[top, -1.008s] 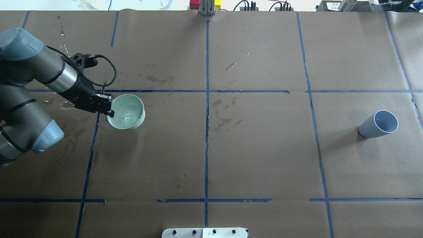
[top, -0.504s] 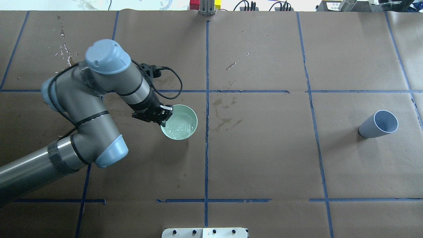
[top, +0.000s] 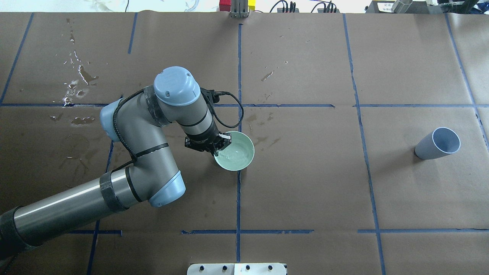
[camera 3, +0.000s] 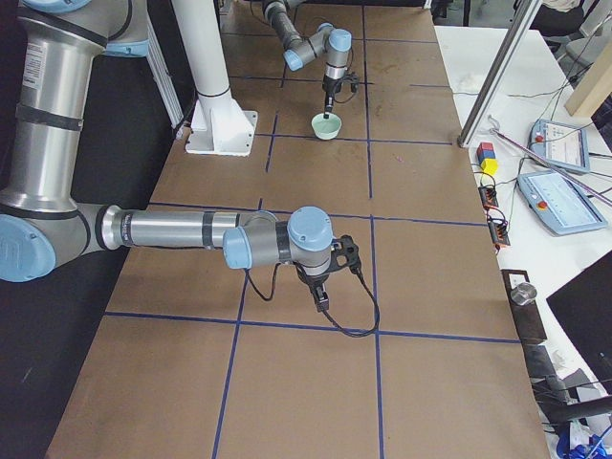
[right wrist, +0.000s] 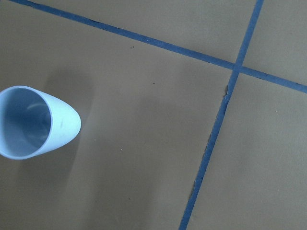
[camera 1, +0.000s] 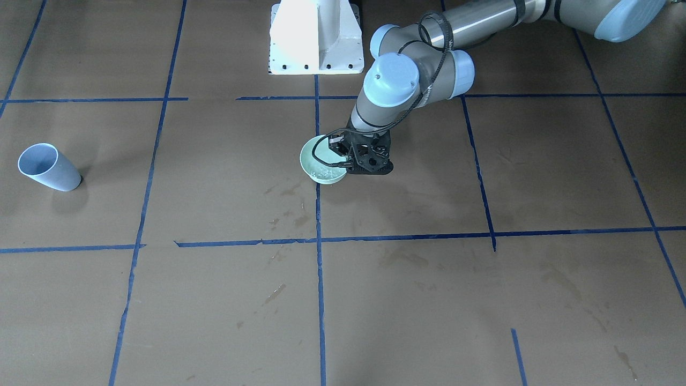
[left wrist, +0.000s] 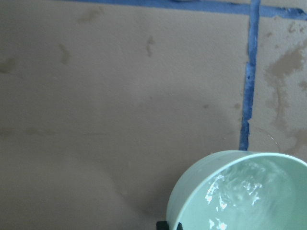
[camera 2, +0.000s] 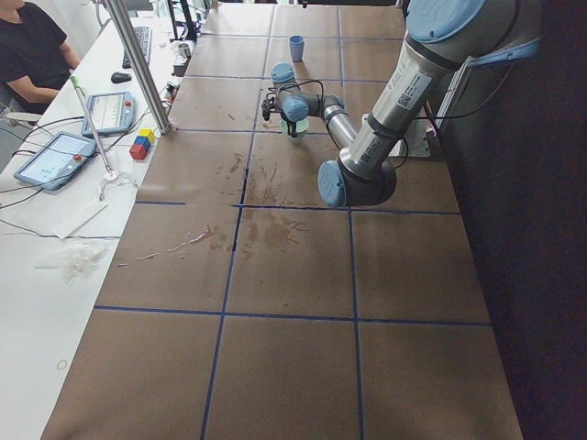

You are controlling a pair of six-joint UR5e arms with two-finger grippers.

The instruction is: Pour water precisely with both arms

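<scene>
Water [top: 233, 156] rippled in the pale-green round bowl [top: 248, 144], its rim clamped by the black left gripper [top: 215, 150], which had carried it nearer the grey-blue plastic cup [top: 437, 143], though well apart, so pouring lay ahead.

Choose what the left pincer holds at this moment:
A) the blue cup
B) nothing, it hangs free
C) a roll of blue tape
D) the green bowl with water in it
D: the left pincer is shut on the rim of the bowl, and water glints inside.
</scene>
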